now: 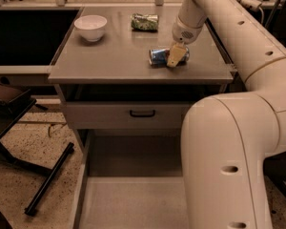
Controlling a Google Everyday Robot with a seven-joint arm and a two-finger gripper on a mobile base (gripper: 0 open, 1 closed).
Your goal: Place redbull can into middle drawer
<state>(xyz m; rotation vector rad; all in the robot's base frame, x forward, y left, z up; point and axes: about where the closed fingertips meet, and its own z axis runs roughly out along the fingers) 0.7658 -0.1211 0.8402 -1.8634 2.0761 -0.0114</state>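
Note:
The redbull can (158, 56), blue and silver, lies on its side on the grey countertop (114, 61), near its front right. My gripper (176, 56) comes down from the white arm and sits right at the can's right end, covering part of it. The middle drawer (128, 199) stands pulled out below the countertop, wide and grey with a bare flat floor. Its right part is hidden behind my arm's large white link (229, 161).
A white bowl (90, 26) stands at the back left of the countertop and a green can (144, 22) lies at the back middle. A shut drawer front with a black handle (143, 113) sits under the top. A black bar (47, 180) lies on the speckled floor at left.

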